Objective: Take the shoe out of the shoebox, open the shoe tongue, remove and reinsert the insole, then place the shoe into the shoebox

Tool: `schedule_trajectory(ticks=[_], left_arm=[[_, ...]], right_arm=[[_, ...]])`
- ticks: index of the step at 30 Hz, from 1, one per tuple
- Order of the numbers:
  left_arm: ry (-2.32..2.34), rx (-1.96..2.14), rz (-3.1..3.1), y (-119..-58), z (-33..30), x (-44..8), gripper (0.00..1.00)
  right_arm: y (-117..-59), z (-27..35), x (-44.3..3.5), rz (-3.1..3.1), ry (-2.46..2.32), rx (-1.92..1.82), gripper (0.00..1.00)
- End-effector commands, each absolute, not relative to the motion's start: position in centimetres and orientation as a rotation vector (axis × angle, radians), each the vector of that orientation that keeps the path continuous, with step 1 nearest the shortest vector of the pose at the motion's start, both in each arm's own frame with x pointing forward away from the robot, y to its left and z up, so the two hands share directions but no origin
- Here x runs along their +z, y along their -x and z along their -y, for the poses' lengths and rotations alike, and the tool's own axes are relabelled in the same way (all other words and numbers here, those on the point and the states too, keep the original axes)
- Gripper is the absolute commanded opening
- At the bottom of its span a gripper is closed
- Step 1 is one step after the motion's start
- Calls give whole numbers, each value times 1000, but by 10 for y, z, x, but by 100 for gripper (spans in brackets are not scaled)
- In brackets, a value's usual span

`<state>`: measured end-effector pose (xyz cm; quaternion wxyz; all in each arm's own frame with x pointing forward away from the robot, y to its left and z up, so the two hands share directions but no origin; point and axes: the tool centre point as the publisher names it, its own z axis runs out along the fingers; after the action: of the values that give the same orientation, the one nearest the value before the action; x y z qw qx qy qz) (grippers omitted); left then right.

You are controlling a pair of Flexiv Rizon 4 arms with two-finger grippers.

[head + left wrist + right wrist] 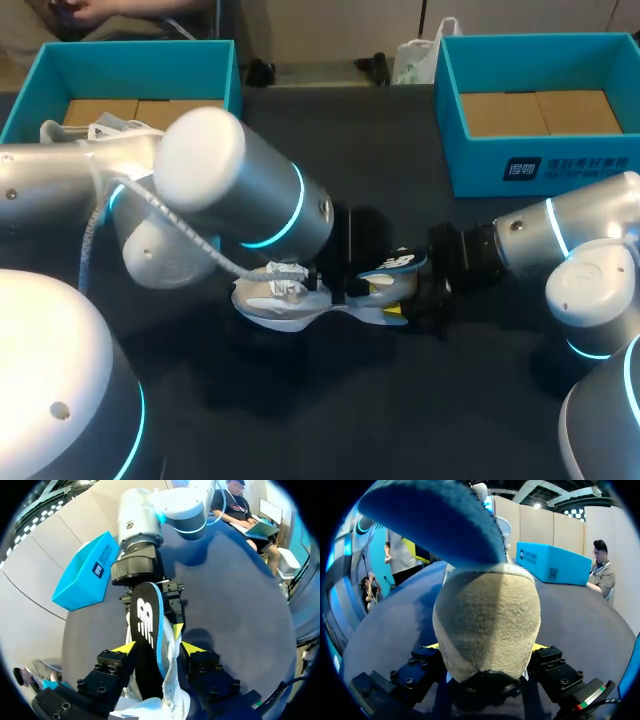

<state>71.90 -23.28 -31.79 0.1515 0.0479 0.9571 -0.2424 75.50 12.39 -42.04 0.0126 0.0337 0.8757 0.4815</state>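
Markings: white logo on the black top face of the insole, and white print on the front wall of the far-right shoebox. Not reading out either one.

The shoe is out of both boxes, lying mid-table between the two grippers. White-grey upper, beige suede heel, crumpled white material at the tongue area.

The insole has a bright blue edge and a blue underside. Its heel end sticks up out of the shoe on the right side.

Left gripper: fingers spread fairly wide, clamped across the shoe's middle, with the insole's front part sandwiched between them.

Right gripper: wide, gripping the suede heel from both sides, with only slivers of its yellow tips showing.

Second teal shoebox sits far left, cardboard visible inside.
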Motion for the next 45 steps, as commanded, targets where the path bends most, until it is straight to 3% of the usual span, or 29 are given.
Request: schedule_trajectory(ticks=[1,7,21,26,28,29,45], left_arm=[[-128,-683,-2702,-719,239,-326,58],[-146,-695,-2667,-726,243,-333,58],[-128,-700,-2650,-740,249,-344,45],[-111,-700,-2666,-742,249,-350,28],[-106,-700,-2670,-742,249,-351,13],[-104,-706,-2675,-743,249,-351,0],[-139,-772,-2799,-733,240,-312,0]], right_arm=[[-755,-127,-423,-2731,-106,1496,0],[-755,-127,-423,-2731,-106,1496,0],[-755,-127,-423,-2731,-106,1496,0],[-755,-127,-423,-2731,-106,1496,0],[-755,-127,-423,-2731,-106,1496,0],[-755,-127,-423,-2731,-106,1496,0],[-755,-127,-423,-2731,-106,1496,0]])
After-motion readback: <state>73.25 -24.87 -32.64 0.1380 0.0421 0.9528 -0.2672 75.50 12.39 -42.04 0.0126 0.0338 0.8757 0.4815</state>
